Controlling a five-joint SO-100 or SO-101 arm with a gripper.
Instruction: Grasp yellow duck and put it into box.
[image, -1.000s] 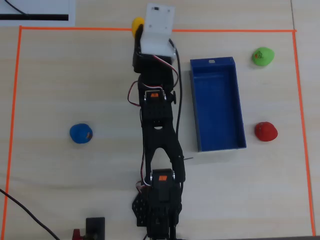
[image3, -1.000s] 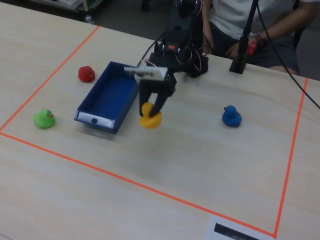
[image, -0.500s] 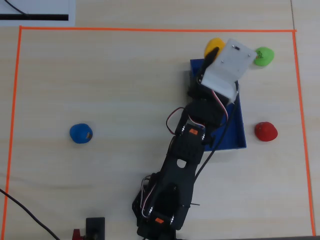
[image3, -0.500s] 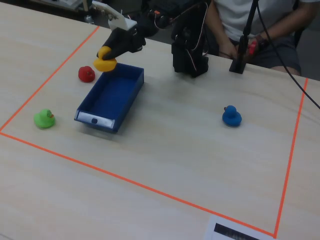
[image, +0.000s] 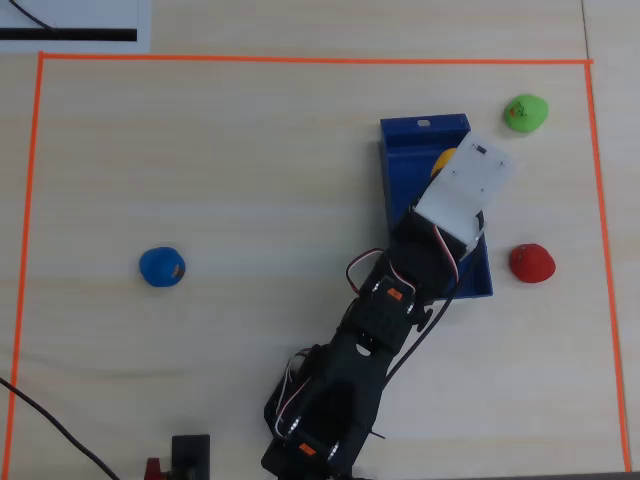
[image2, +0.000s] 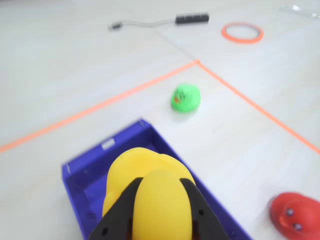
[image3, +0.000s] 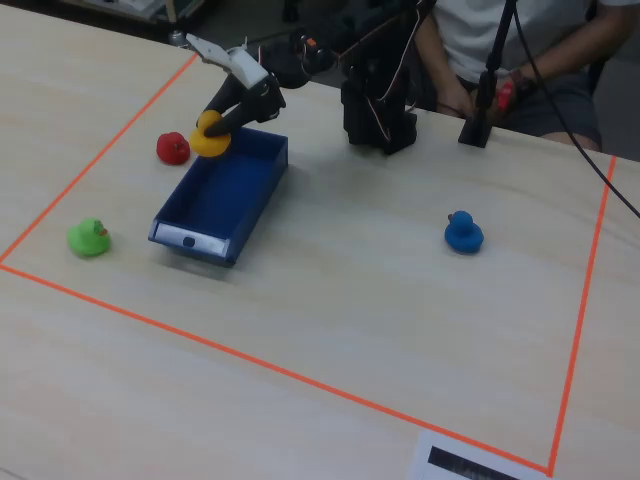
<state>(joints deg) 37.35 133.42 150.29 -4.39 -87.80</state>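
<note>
My gripper (image3: 212, 132) is shut on the yellow duck (image3: 209, 139) and holds it in the air over the dark-blue box (image3: 215, 204). In the wrist view the yellow duck (image2: 150, 182) fills the bottom centre between two black fingers (image2: 120, 210), with the box (image2: 85, 190) beneath it. From overhead only a sliver of the yellow duck (image: 441, 160) shows past the white wrist plate, over the box (image: 410, 190); the gripper itself is hidden under that plate.
A green duck (image: 525, 112) and a red duck (image: 531, 263) lie beyond the box's right side overhead; a blue duck (image: 161, 267) sits far left. Orange tape (image: 300, 60) outlines the work area. A person sits behind the arm's base (image3: 378, 105).
The arm swung the yellow duck across to the box, and now holds it over the box's interior.
</note>
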